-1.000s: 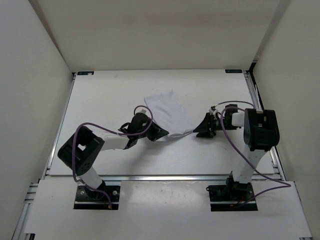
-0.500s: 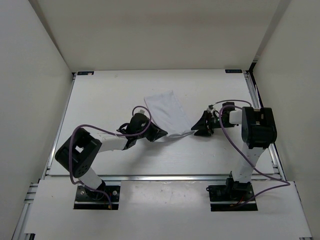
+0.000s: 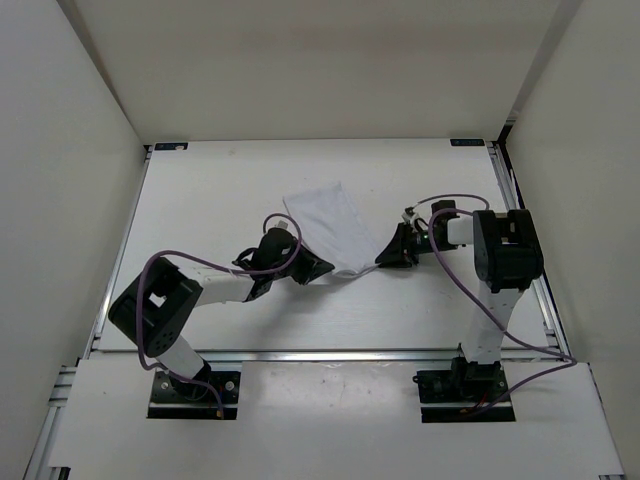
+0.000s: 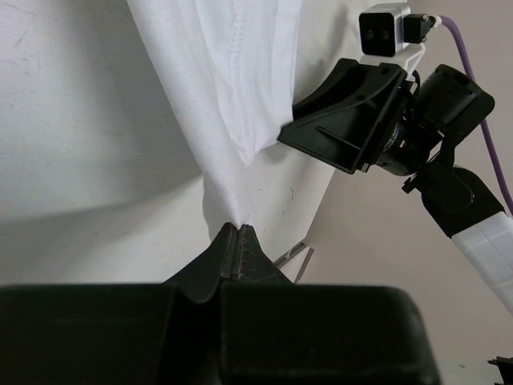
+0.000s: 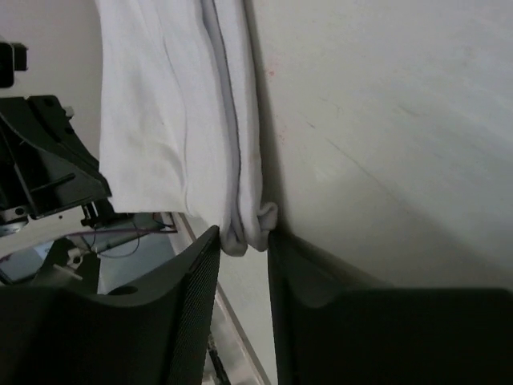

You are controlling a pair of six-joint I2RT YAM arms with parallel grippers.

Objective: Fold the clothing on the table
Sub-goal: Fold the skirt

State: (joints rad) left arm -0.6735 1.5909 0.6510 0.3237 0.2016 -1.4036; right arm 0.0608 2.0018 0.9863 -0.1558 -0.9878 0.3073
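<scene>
Pinching the near left corner of the clothing (image 4: 232, 80), the left pincer (image 4: 237, 233) has its black fingers pressed flat together. Thin white fabric rises from them in a narrow peak, a detail only its own wrist view gives. At the near right corner, the right pincer (image 5: 244, 241) has its fingers a narrow gap apart, with the rolled, stitched hem sitting in that gap; whether it clamps the hem I cannot tell. From above, the black pincer bodies hide both grips. The soft, creased rectangle shows whole there, lying mid-counter (image 3: 220, 190) on the matte off-white surface, slanting away toward the far left.
</scene>
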